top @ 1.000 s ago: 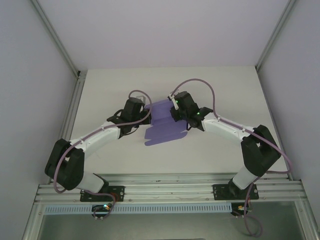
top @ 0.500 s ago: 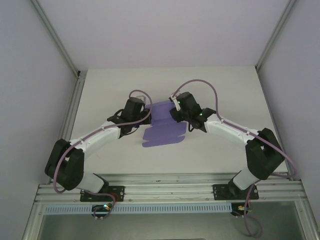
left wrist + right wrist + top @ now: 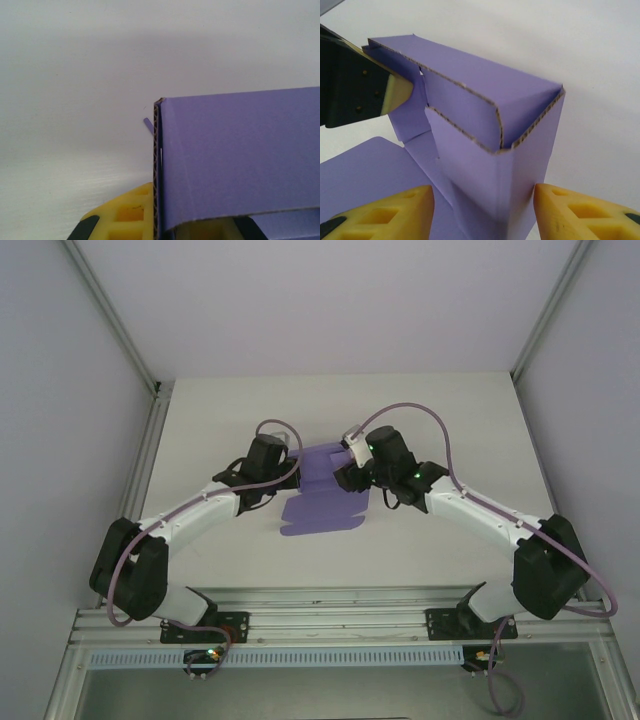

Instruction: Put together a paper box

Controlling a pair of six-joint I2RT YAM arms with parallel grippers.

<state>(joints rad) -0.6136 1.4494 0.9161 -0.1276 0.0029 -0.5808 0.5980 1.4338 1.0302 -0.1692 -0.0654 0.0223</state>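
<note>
Now our right gripper [image 3: 485, 210], having let go, is closing again: within the last second its jaws have swung about half open, and they flank the upright folded wall of the paper box [image 3: 485, 100] without gripping it, so we judge the crease must hold alone. Our left gripper [image 3: 162, 227], closed tight on the card's edge at nine o'clock, holds the half-folded box at mid-table [image 3: 440, 420], its flaps flat toward six o'clock.

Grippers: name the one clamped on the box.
The left gripper: its jaws are shut on an edge of the box. The right gripper stands open around the folded wall.
</note>
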